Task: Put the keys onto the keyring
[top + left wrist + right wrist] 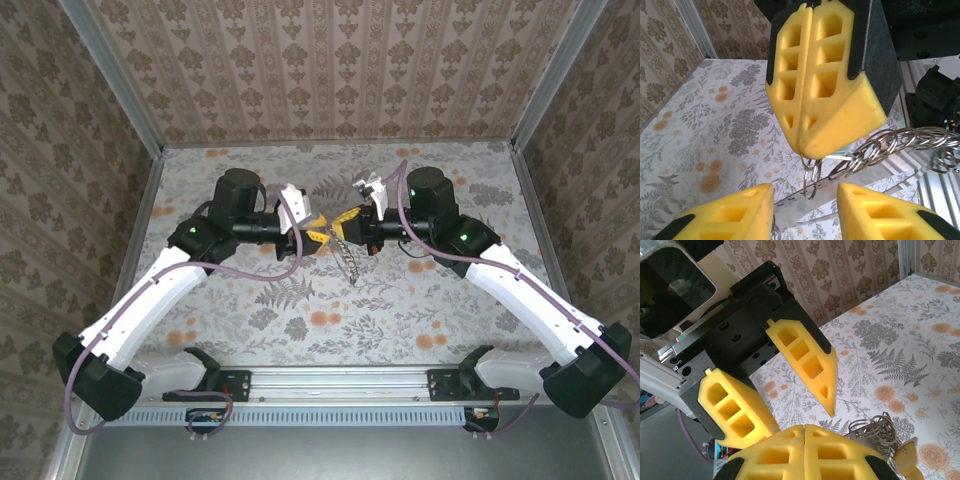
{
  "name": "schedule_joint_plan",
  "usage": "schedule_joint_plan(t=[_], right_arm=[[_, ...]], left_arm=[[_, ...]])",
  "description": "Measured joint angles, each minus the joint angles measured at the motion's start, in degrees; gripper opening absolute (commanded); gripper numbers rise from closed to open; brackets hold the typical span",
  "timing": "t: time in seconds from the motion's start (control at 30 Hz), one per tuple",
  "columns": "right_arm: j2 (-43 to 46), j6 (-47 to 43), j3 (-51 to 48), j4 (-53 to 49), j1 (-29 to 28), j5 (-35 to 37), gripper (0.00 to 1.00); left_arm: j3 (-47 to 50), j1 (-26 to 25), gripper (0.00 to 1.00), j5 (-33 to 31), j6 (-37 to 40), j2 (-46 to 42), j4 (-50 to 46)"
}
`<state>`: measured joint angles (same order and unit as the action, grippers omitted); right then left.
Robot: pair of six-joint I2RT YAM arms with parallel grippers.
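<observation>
Meeting above the middle of the flowered desk [450, 320], my two arms point their tips at each other. My right tool [802, 150] is pressed fully closed, the two yellow fingers flat against one another, and one thin metal ring is pinched at their very tips. That ring belongs to the keyring [880, 145], a chain of linked grey rings. From the left wrist, the chain runs from the pinched ring out to the right of the view. From the top, it hangs down from the two tips toward the desk, and I cannot tell whether its lower end touches the cloth.

My left tool [805, 192] stands partly open, a clear gap between its fingers. The pinched ring hangs just above that gap. The left fingers hold nothing, and I see no contact between them and the ring.

From the right wrist, the left fingers [805, 365] stand spread apart straight ahead, very near my closed right tips. A bunch of rings lies to the right of them. A small pale-yellow key [906, 460] shows at the edge of that bunch, blurred. I cannot tell whether it is threaded on a ring.
</observation>
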<state>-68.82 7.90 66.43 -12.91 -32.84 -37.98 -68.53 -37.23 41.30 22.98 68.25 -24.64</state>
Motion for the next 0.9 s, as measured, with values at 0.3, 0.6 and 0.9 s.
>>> schedule_joint_plan(t=[0.3,0.6,0.9], right_arm=[[0.0,-0.2,0.0,0.0,0.0,-0.2,0.00],[0.0,-0.2,0.0,0.0,0.2,0.1,0.00],[0.4,0.1,-0.4,0.4,0.2,3.8,0.00]], left_arm=[[-1.1,-0.7,0.20,-0.8,1.1,1.6,0.0],[-1.3,-1.4,0.00,-0.8,2.0,1.9,-0.2],[-1.2,-1.5,0.00,-3.0,2.0,1.8,0.6]])
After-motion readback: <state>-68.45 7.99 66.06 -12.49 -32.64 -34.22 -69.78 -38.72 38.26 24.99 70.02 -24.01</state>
